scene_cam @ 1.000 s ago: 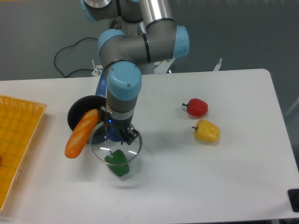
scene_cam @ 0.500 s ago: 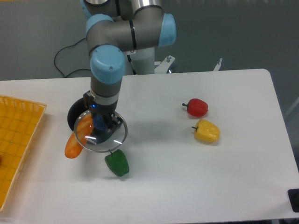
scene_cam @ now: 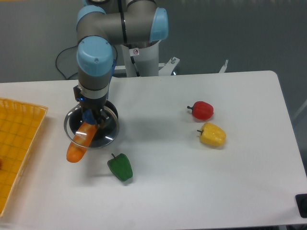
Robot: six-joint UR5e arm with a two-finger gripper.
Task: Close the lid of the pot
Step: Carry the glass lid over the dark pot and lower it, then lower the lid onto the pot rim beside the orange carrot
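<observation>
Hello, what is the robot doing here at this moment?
The arm's claw holds the glass lid by its blue knob, right above the dark pot. An orange carrot leans on the pot's rim, sticking out to the lower left, so the lid may not sit flat.

Lid (scene_cam: 106, 135) clear glass, thin shiny metal rim. Pot (scene_cam: 110, 125) dark, matt-looking. Carrot (scene_cam: 79, 143) and peppers (scene_cam: 212, 134) glossy smooth plastic-looking. Tray (scene_cam: 19, 143) yellow mesh. Table (scene_cam: 201, 182) smooth matt white. Arm (scene_cam: 96, 60) satin grey metal, blue plastic caps.
</observation>
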